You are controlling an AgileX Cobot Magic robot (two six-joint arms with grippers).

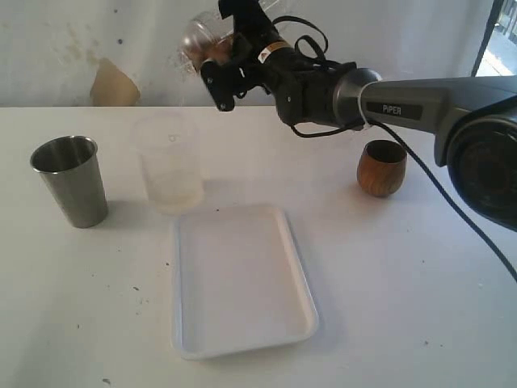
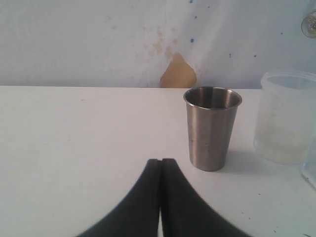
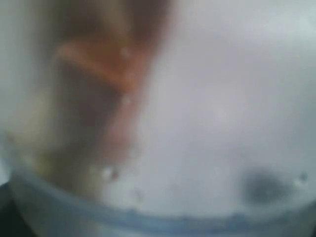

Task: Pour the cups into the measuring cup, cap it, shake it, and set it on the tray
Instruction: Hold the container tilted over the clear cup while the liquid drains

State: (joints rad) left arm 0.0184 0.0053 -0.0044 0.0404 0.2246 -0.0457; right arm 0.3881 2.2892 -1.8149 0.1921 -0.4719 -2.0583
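Right jaws clamp the tall clear plastic measuring cup (image 1: pixel 194 40), tilted high above the bench (image 1: pixel 404 283); left jaws rest together.
We judge shaking underway: brushed-steel tumbler (image 1: pixel 71 179) and brown wooden cup (image 1: pixel 381 167) stand aside; setting down on the white rectangular tray (image 1: pixel 242 283) remains.

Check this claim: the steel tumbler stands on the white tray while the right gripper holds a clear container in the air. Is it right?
No. The exterior view shows the steel tumbler on the table, left of the white tray, not on it. The right gripper does hold a clear container in the air.
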